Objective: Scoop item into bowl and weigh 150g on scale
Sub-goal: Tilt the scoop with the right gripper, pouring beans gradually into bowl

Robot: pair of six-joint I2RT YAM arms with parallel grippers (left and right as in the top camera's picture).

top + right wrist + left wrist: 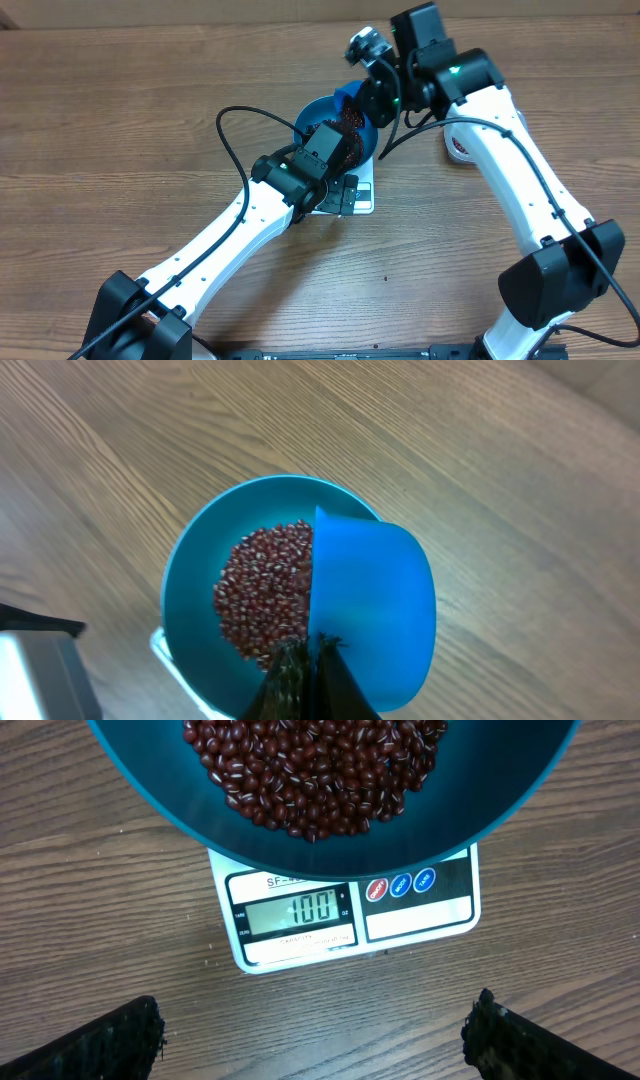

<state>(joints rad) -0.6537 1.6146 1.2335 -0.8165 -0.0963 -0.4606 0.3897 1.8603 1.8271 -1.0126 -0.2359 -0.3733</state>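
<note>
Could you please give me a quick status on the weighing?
Left gripper open, hovering before scale. Right gripper shut on blue scoop over bowl. Beans in bowl, display shows 100. Nothing blocking.

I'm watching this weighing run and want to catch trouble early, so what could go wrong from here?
1. The scoop, held by the right gripper, hangs partly beyond the bowl rim, so poured beans could miss and land on the table.
2. The scale display seems to read 100; a big tip may overshoot.
3. The open left gripper hovers near the scale; a touch could spoil the reading.
</note>
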